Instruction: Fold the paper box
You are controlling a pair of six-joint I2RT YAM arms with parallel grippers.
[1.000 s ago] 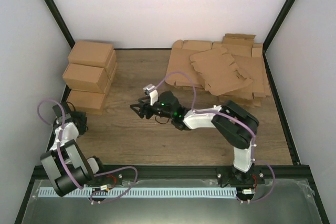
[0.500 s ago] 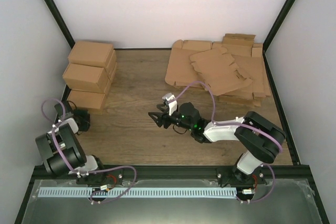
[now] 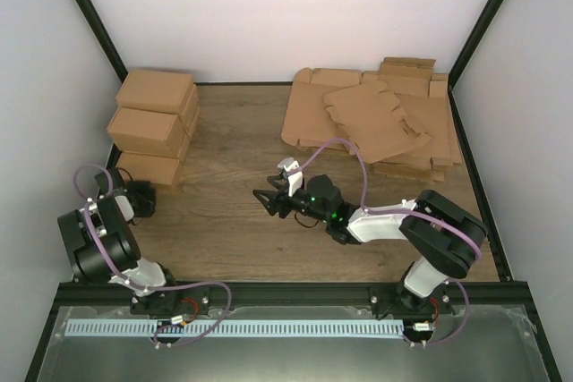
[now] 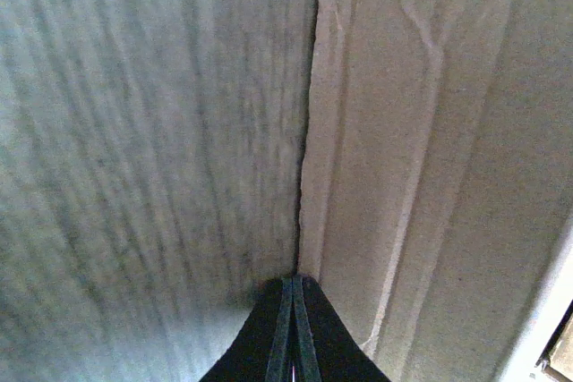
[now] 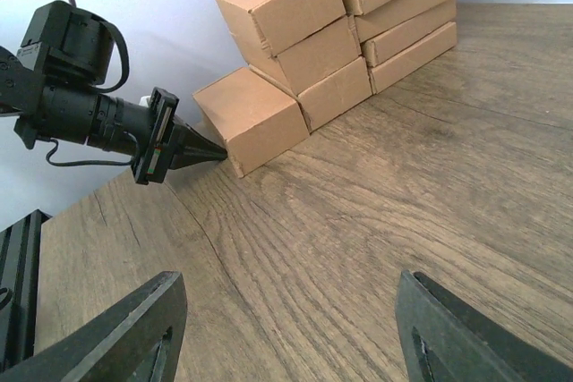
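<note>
A folded brown paper box (image 3: 148,170) (image 5: 255,118) lies lowest and nearest at the front of the carton stack on the left. My left gripper (image 3: 143,194) (image 5: 213,151) is shut, its tip touching that box's near corner. In the left wrist view the shut gripper (image 4: 295,280) meets a vertical cardboard edge (image 4: 309,131). My right gripper (image 3: 264,200) (image 5: 291,310) hangs open and empty low over the wood in mid-table, facing the stack.
Several closed brown cartons (image 3: 154,114) (image 5: 358,6) are stacked at the back left against the wall. A heap of flat cardboard blanks (image 3: 372,118) lies at the back right. The black frame rail (image 3: 269,291) runs along the near edge.
The right arm drew its open gripper back to the right, away from the stack, then stopped. The left arm's links swung back while its shut tip stayed at the front box.
</note>
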